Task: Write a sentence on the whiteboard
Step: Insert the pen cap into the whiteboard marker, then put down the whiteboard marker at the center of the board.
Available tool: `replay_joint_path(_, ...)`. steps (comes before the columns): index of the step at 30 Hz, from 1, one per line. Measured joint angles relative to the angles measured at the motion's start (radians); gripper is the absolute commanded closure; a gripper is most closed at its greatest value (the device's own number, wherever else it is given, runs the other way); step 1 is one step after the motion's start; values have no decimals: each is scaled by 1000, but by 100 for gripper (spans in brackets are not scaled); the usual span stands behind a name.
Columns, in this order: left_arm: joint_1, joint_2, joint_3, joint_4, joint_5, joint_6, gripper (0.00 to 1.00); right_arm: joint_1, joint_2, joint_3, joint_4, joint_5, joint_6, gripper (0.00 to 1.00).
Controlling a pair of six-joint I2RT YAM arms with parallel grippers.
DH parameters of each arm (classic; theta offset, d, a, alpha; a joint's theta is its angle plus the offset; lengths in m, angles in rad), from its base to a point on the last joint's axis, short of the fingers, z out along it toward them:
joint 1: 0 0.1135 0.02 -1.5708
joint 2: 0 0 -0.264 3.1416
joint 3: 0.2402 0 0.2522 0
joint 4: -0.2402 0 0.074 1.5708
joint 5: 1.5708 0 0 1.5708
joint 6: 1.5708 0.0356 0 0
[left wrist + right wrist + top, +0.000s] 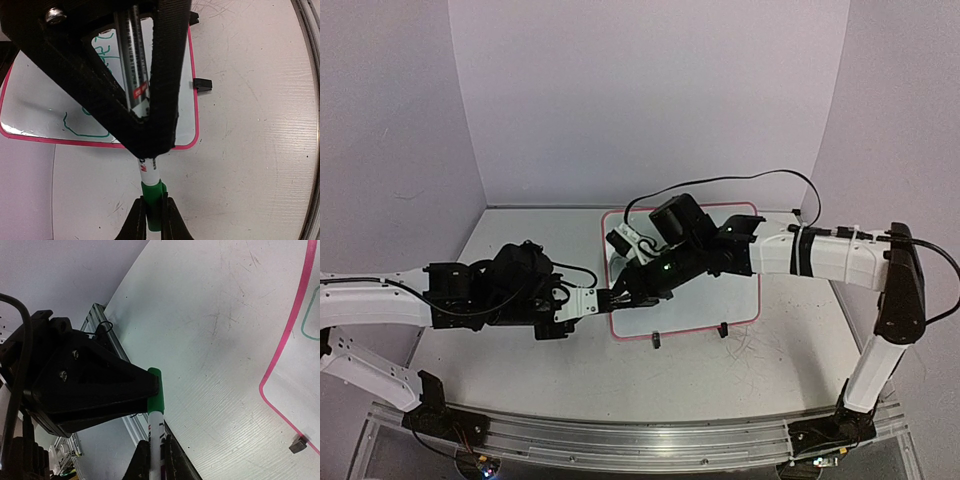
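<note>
My left gripper [154,206] is clamped on the green cap [152,192] and my right gripper [156,442] on the marker barrel [156,427], both in line at the whiteboard's [40,100] left edge. That's a cap pull or push, can't tell which. The board lies flat mid-table. The sentence [92,135] shows only as a few green strokes; the right gripper hides the rest, so it's unreadable.

In my left wrist view the right claw [147,145] covers the middle of the whiteboard [35,100], so of the sentence [80,132] I get only loose green strokes at 9 o'clock, unreadable. From the top, only my right arm lies across the board and any writing is too small. The right wrist view cuts the board off at 3 o'clock. The far end of the marker [149,172] is buried in my left claw [152,220].
</note>
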Motion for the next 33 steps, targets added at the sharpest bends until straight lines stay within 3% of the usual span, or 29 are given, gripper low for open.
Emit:
replay_joint_path(14,-27,0,0,-104,-55,-44,100,55,44,-13,82,59,93,100)
replay_joint_path(15,-29,0,0,-106,-59,-46,97,58,44,-14,83,65,96,100)
replay_joint_path(19,-38,-7,0,-89,-70,-61,61,62,-3,-71,124,100,94,100)
replay_joint_path(23,-82,-82,2,70,-70,-124,41,46,-168,-225,171,174,56,100)
replay_joint_path(27,-89,-181,34,141,-91,-226,30,-44,-445,-359,154,274,3,100)
replay_joint_path(33,-50,-199,80,198,-125,-401,21,-326,-823,-420,103,566,-87,100)
